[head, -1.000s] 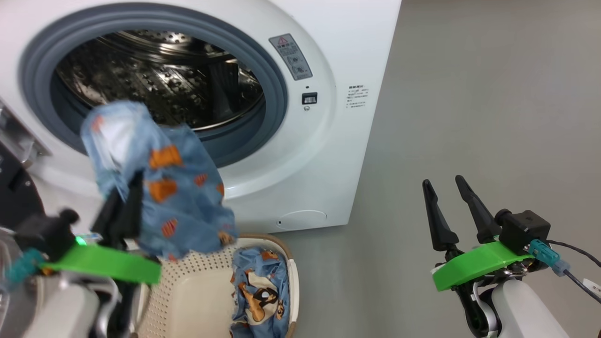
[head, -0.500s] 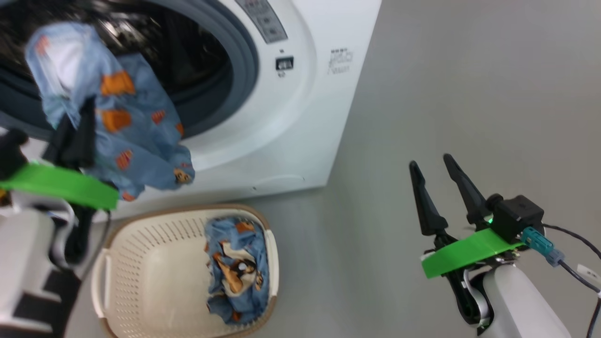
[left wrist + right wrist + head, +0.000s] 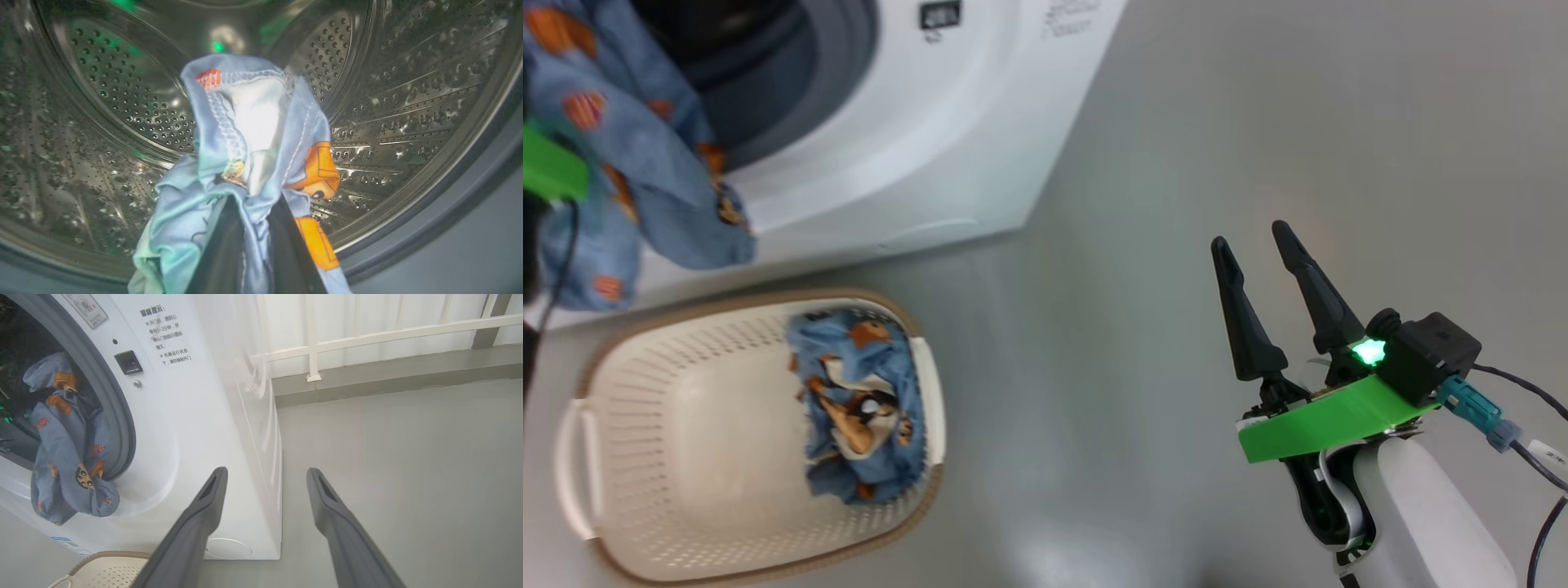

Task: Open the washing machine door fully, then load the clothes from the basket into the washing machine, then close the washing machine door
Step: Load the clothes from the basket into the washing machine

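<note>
Left wrist view: left fingers [image 3: 216, 261] pinch the clothes [image 3: 253, 134] at the drum [image 3: 408, 102] mouth.
Right fingers [image 3: 1243, 327]: spread, holding nothing.
Risk: the hanging tail may catch the gasket [image 3: 124, 428] and slide out.

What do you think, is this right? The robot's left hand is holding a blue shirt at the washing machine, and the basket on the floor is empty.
Not quite. The basket is not empty: a blue bundle lies at one end of it, as the head view shows. The rest holds: the left gripper is shut on a blue garment at the washing machine.
</note>
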Robot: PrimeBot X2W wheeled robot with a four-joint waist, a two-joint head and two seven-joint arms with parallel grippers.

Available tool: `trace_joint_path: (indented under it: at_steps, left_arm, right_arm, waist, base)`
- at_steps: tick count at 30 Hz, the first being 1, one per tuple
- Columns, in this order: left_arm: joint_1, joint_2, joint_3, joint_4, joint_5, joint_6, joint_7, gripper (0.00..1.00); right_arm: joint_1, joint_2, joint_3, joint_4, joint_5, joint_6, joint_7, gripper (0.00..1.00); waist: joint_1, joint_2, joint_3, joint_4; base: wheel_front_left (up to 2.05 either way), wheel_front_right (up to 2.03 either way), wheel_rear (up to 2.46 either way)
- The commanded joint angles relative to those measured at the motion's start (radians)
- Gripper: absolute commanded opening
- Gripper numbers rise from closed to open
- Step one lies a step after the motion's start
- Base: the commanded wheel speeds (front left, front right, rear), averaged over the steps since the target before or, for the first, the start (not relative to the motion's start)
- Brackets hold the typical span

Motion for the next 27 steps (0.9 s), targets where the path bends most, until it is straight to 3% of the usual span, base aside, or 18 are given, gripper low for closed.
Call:
trace_joint_path:
  at_steps: [1, 8, 14, 15, 16, 17, 27]
  left_arm:
    - [-0.073, 0.059, 0.005, 0.003, -0.013, 0.0, 0.0, 0.0]
    - [-0.184, 0.095, -0.042, 0.035, -0.012, 0.0, -0.011, 0.0]
    - [-0.271, 0.113, -0.012, 0.011, 0.011, 0.0, -0.023, 0.0]
    - [-0.269, 0.112, -0.003, 0.01, 0.015, 0.0, -0.023, 0.31]
    - [-0.263, 0.108, -0.001, 0.019, 0.017, 0.0, -0.024, 0.91]
    - [-0.259, 0.106, -0.001, 0.03, 0.023, 0.0, -0.024, 1.0]
    - [-0.205, 0.028, -0.062, 0.171, -0.002, 0.0, -0.022, 1.0]
  right_arm:
    - [0.003, 0.003, 0.027, -0.041, 0.013, 0.006, -0.008, 1.0]
    - [0.009, 0.003, 0.022, -0.072, 0.023, 0.006, -0.008, 1.0]
    - [0.025, 0.003, 0.003, -0.097, 0.024, 0.006, -0.008, 1.0]
    - [0.026, 0.003, 0.003, -0.097, 0.024, 0.006, -0.008, 1.0]
    - [0.026, 0.003, 0.005, -0.096, 0.025, 0.006, -0.008, 1.0]
    - [0.024, 0.003, 0.007, -0.094, 0.027, 0.006, -0.008, 1.0]
    - [-0.017, 0.003, 0.023, -0.049, 0.024, 0.006, -0.008, 1.0]
  waist:
    - [0.0, -0.0001, 0.095, -0.086]
    - [0.0, -0.0001, 0.134, -0.126]
    - [0.0, -0.0001, 0.16, -0.135]
    - [0.0, -0.0001, 0.16, -0.134]
    - [0.0, -0.0001, 0.158, -0.134]
    - [0.0, -0.0001, 0.157, -0.132]
    - [0.0, -0.0001, 0.086, -0.076]
  base:
    - [0.0, 0.0, 0.0]
    - [0.0, 0.0, 0.0]
    - [0.0, 0.0, 0.0]
    - [0.0, 0.0, 0.0]
    - [0.0, 0.0, 0.0]
    - [0.0, 0.0, 0.0]
    - [0.0, 0.0, 0.0]
